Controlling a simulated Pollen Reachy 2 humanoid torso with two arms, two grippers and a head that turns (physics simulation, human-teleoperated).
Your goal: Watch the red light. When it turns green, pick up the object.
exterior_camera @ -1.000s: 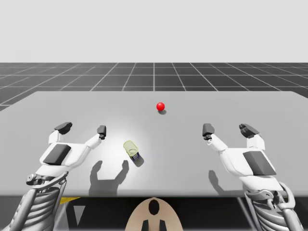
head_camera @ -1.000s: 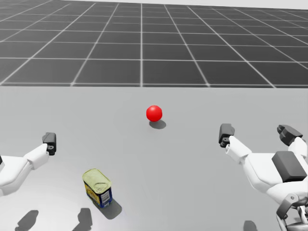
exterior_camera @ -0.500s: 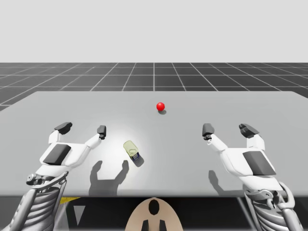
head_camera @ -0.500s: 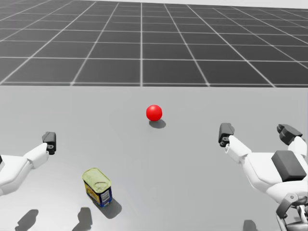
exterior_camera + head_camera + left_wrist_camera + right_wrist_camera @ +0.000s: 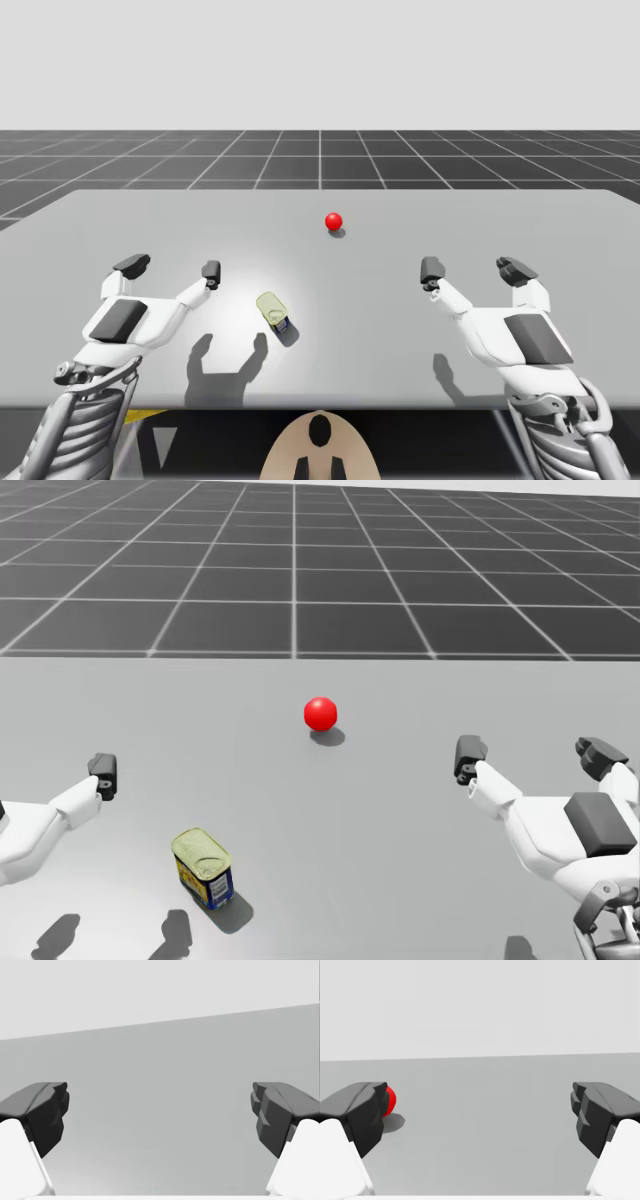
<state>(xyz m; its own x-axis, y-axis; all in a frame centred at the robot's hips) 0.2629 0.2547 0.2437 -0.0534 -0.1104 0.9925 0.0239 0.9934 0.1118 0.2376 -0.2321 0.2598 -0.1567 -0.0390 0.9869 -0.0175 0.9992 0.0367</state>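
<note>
Tin can, small and rounded-rectangular, with a pale yellow-green pull-tab lid and blue-and-yellow printed sides [image 5: 275,311], stands lid-up on the flat grey table [image 5: 560,225]. It is left of the middle and nearer my edge than the light. Starting at the left, my left arm comes in from the near corner, and my left gripper [image 5: 171,268] hangs above the table with its two dark fingers spread wide. In the left wrist view, bare grey tabletop lies between and ahead of those fingers. The inner finger [image 5: 211,270] is near the can, a little behind it and to its left, but apart from it. The gripper's forked shadow [image 5: 225,362] falls on the table on my side of the can, one prong ending just beside it. Further right and further back, close to the table's centre line, rests the small glossy red sphere that serves as the light [image 5: 334,221]. It is plainly red, with a small dark shadow at its right, and it is well apart from the can and from both grippers. At the right, my right gripper [image 5: 473,270] hangs above the table at about the same depth as the left one, its dark fingers likewise spread wide over bare tabletop. In the right wrist view the red sphere lies ahead of this gripper, partly hidden behind one fingertip.
</note>
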